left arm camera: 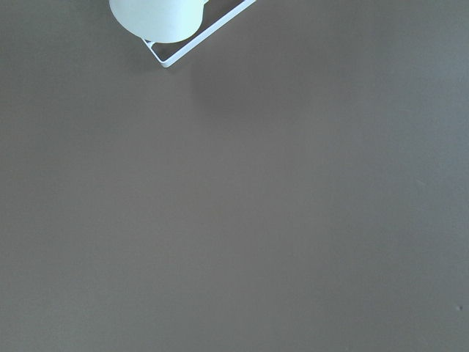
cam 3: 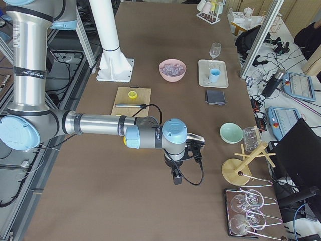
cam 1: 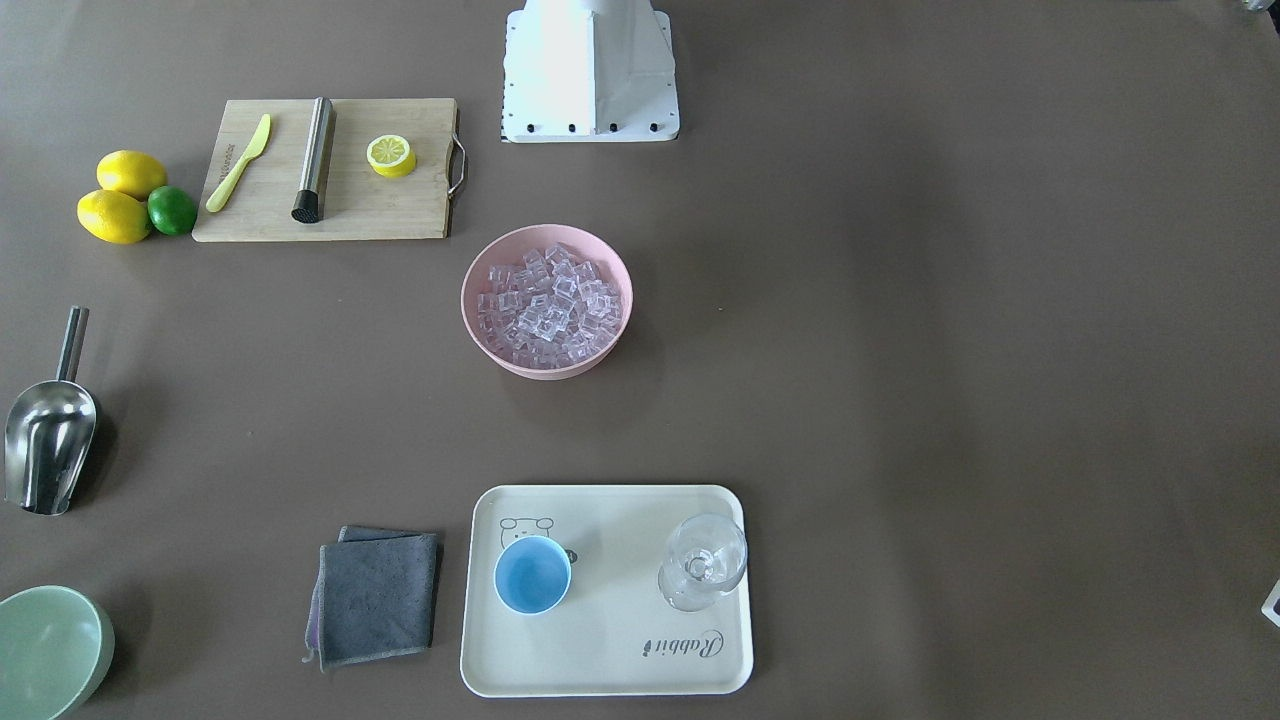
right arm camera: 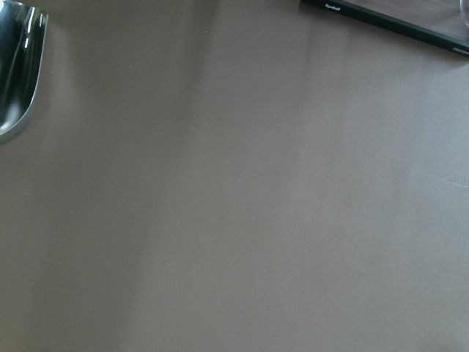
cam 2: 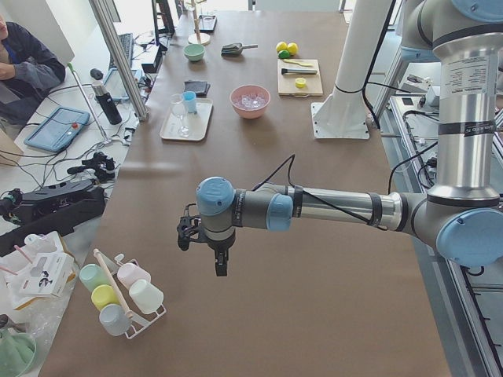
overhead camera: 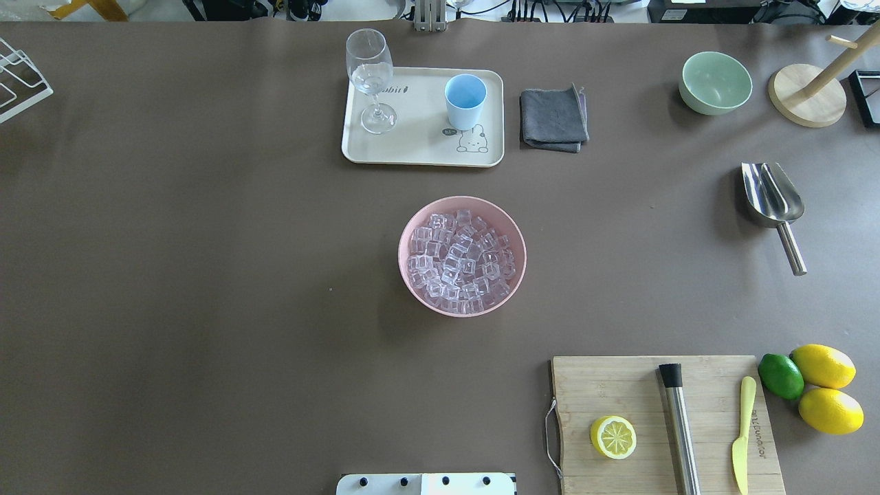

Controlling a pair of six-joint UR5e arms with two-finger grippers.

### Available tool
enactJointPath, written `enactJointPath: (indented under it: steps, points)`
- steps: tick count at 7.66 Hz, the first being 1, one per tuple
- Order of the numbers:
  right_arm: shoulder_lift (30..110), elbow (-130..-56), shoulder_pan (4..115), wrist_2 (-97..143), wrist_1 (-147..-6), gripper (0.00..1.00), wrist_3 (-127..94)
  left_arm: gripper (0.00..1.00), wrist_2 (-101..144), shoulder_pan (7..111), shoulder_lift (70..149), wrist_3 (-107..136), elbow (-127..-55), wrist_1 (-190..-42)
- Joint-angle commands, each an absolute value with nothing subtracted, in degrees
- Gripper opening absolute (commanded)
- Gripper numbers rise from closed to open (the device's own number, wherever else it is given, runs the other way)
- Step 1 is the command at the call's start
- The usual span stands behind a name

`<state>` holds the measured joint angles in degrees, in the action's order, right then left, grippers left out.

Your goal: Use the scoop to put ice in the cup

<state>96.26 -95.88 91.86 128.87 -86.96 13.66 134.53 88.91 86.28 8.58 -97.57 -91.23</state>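
Observation:
The ice [overhead camera: 459, 261] fills a pink bowl [overhead camera: 405, 275] at the table's middle, also in the front view [cam 1: 548, 300]. The light-blue cup [overhead camera: 465, 101] stands empty on a cream tray [overhead camera: 412, 148], also in the front view [cam 1: 532, 574]. The steel scoop [overhead camera: 773, 196] lies alone on the table, handle toward the robot; it also shows in the front view [cam 1: 45, 440]. My left gripper [cam 2: 220, 265] hangs over bare table far left. My right gripper [cam 3: 176, 178] hangs over the table's right end. I cannot tell whether either is open.
A stemmed glass [overhead camera: 371, 79] shares the tray. A grey cloth [overhead camera: 553, 117], a green bowl [overhead camera: 715, 82] and a wooden stand [overhead camera: 808, 96] lie at the far right. A cutting board [overhead camera: 619, 392] holds a lemon half, a steel cylinder and a knife; lemons and a lime lie beside it.

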Motion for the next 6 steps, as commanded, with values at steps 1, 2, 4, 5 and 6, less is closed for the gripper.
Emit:
enactJointPath:
  steps: [1, 2, 4, 5, 6]
  points:
    - [97.7, -97.1, 92.7, 130.4, -87.0, 1.00, 14.0, 0.98, 134.2, 88.3, 86.4, 2.1, -98.2, -90.5]
    - [97.7, -97.2, 92.7, 130.3, -86.8, 1.00, 13.9, 0.98, 134.5, 88.3, 86.3, 2.1, -98.2, -90.4]
    - [97.7, -97.1, 92.8, 130.3, -86.8, 1.00, 13.6, 0.98, 134.5, 88.2, 86.4, 2.1, -98.2, -90.5]
    - [98.1, -97.1, 93.2, 130.5, -86.8, 1.00, 13.7, 0.98, 134.6, 88.2, 86.4, 2.0, -98.1, -90.8]
    - [98.3, -97.5, 93.4, 130.5, -86.8, 1.00, 13.5, 0.98, 134.6, 87.5, 86.5, 2.0, -98.1, -90.7]
